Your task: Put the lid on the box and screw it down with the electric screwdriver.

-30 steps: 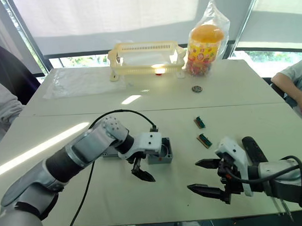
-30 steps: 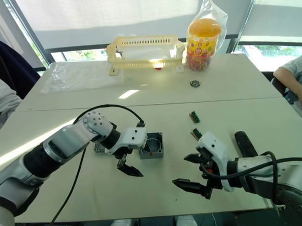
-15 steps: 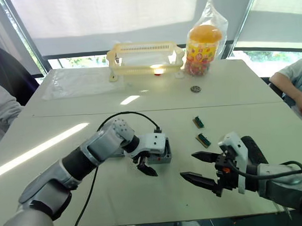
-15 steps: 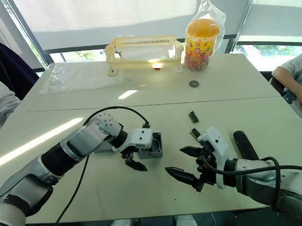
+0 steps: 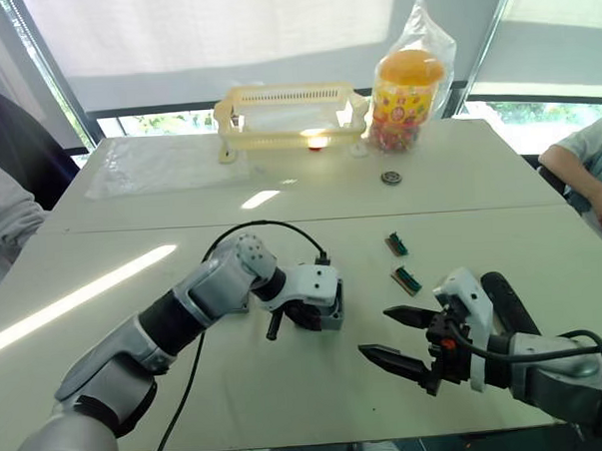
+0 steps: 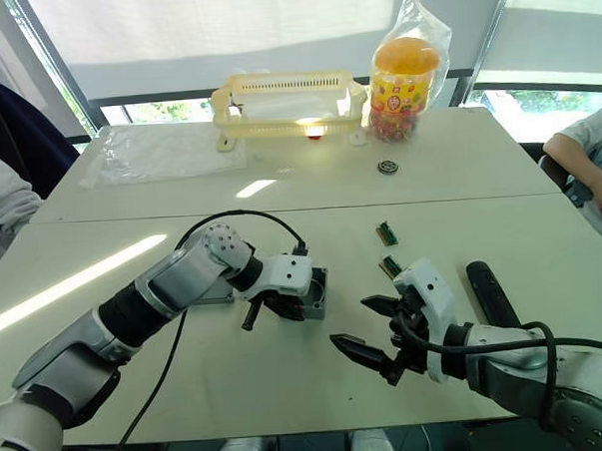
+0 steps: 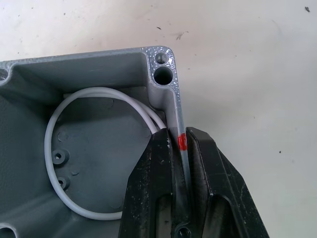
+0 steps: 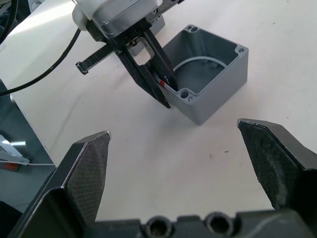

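The grey box (image 5: 331,306) stands open-side up on the table, with a white ring lying inside (image 7: 69,148). My left gripper (image 7: 182,148) is shut on the box's near wall, right at the red mark (image 7: 182,141); one finger is inside and one outside. The lid (image 6: 216,292) lies flat behind my left forearm, mostly hidden. My right gripper (image 5: 376,332) hovers open a little to the right of the box (image 8: 218,99), fingers spread wide with nothing between them. The black electric screwdriver (image 5: 504,299) lies on the table just beyond my right wrist.
Two small green parts (image 5: 398,243) (image 5: 408,279) lie between the box and the screwdriver. A round metal piece (image 5: 392,178), a yellow rack (image 5: 291,114), a bagged candy jar (image 5: 407,81) and a plastic sheet (image 5: 163,162) sit farther back. People sit at both table ends (image 5: 589,173).
My left gripper has moved onto the box and shut on its wall. The right gripper has drifted slightly left and stayed open.
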`<state>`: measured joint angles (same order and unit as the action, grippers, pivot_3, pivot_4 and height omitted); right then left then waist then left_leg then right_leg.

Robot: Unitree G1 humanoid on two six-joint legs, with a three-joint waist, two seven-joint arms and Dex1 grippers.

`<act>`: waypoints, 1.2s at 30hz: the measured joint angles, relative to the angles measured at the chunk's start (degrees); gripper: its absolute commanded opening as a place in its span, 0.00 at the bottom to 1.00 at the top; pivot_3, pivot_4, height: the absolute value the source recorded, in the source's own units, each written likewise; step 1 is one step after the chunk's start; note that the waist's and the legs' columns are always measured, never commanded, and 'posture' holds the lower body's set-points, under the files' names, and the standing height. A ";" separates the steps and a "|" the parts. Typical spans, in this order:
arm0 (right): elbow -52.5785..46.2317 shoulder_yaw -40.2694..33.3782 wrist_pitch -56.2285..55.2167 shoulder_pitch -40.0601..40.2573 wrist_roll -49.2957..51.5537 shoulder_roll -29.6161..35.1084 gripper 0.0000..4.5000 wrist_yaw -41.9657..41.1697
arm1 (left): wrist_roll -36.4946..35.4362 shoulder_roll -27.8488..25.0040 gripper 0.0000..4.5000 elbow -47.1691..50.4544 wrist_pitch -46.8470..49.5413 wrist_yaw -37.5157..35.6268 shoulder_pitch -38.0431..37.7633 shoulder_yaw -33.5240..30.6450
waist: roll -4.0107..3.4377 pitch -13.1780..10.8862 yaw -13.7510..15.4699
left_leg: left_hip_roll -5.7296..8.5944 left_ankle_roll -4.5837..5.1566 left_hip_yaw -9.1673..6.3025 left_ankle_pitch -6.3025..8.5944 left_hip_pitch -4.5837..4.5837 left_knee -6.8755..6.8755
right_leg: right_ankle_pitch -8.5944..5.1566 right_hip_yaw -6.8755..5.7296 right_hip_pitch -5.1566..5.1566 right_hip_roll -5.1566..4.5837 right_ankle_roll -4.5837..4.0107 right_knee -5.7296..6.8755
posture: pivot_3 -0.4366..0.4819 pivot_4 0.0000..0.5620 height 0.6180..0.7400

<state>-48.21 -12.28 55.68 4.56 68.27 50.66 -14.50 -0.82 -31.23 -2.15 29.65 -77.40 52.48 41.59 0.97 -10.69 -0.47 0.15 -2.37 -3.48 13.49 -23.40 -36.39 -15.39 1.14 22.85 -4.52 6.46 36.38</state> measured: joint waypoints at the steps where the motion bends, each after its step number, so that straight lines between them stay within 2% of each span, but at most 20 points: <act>1: -0.08 -0.42 -0.19 0.45 0.26 0.21 1.00 -0.24 | 0.09 -0.07 0.02 -1.25 -2.97 -1.28 0.22 0.00 | 0.00 0.00 0.02 | 0.00 0.00 0.00 0.00 0.00 0.00 | 0.00 0.00 0.00 0.00 0.00 0.00 | 0.48 0.27 1.00; 4: -0.56 -2.66 -0.48 2.27 0.74 1.89 1.00 -1.65 | -0.12 0.27 0.02 -8.30 -15.04 -8.46 2.92 -0.02 | 0.01 0.00 0.10 | 0.00 0.00 0.01 0.00 -0.02 -0.02 | 0.00 -0.01 0.01 -0.01 -0.02 0.00 | 0.48 0.27 1.00; 6: -0.97 -3.43 -0.75 3.42 0.67 2.27 1.00 -2.20 | 0.13 2.48 0.02 -15.25 -21.72 -11.58 6.48 -0.14 | 0.01 0.00 0.51 | 0.01 0.01 0.01 0.01 -0.03 -0.07 | -0.01 -0.02 -0.02 -0.01 -0.02 -0.01 | 0.48 0.27 1.00; 13: -4.00 -3.25 -1.46 5.71 0.48 2.20 1.00 -1.08 | 0.32 7.26 0.02 -31.60 -39.12 -14.92 12.07 0.92 | 0.01 -0.01 0.90 | 0.01 0.09 0.01 0.05 -0.04 -0.11 | 0.00 -0.01 -0.01 -0.01 -0.01 -0.01 | 0.48 0.27 1.00; 20: -4.75 -3.09 -2.36 7.62 -0.17 2.02 1.00 0.73 | 0.17 9.14 0.02 -37.68 -48.02 -14.93 14.04 6.12 | 0.01 -0.01 1.09 | 0.01 0.17 0.00 0.10 -0.08 -0.28 | 0.00 -0.01 -0.06 -0.01 -0.01 0.00 | 0.48 0.27 1.00; 25: -4.94 -1.15 -3.14 6.98 -0.56 0.87 1.00 2.77 | 0.09 9.56 0.02 -38.93 -50.89 -14.93 14.71 7.29 | 0.01 -0.01 1.03 | 0.00 0.47 0.00 0.27 -0.08 -0.55 | 0.00 -0.01 -0.14 0.01 -0.01 0.02 | 0.48 0.27 1.00; 28: -5.02 -0.04 -3.28 6.26 -0.64 0.68 1.00 3.77 | -0.08 9.76 0.28 -39.33 -51.24 -14.94 14.71 7.45 | 0.01 -0.01 1.07 | 0.00 0.53 0.00 0.31 -0.09 -0.62 | -0.01 -0.01 -0.17 0.01 0.00 0.03 | 0.48 0.27 1.00; 32: -5.02 0.65 -3.28 5.50 -0.77 0.69 1.00 4.12 | -0.84 9.74 0.72 -39.28 -51.07 -14.94 14.70 7.56 | 0.01 -0.01 1.12 | 0.00 0.54 0.00 0.31 -0.09 -0.64 | -0.01 -0.01 -0.19 0.01 -0.01 0.03 | 0.48 0.27 1.00; 36: -4.98 0.65 -3.28 5.09 -1.03 1.16 1.00 3.65 | -0.94 8.50 0.72 -38.32 -49.48 -14.95 15.09 6.37 | 0.01 -0.01 1.09 | 0.00 0.54 0.00 0.32 -0.09 -0.64 | -0.01 -0.01 -0.19 0.02 -0.01 0.03 | 0.48 0.27 1.00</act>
<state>-53.18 -11.62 52.40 9.66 67.23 51.81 -10.85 -1.75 -22.73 -40.47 -19.83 -92.35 67.57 47.97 0.98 -10.70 0.62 0.15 -1.83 -3.48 13.81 -23.50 -37.03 -15.40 1.13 22.66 -4.50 6.45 36.41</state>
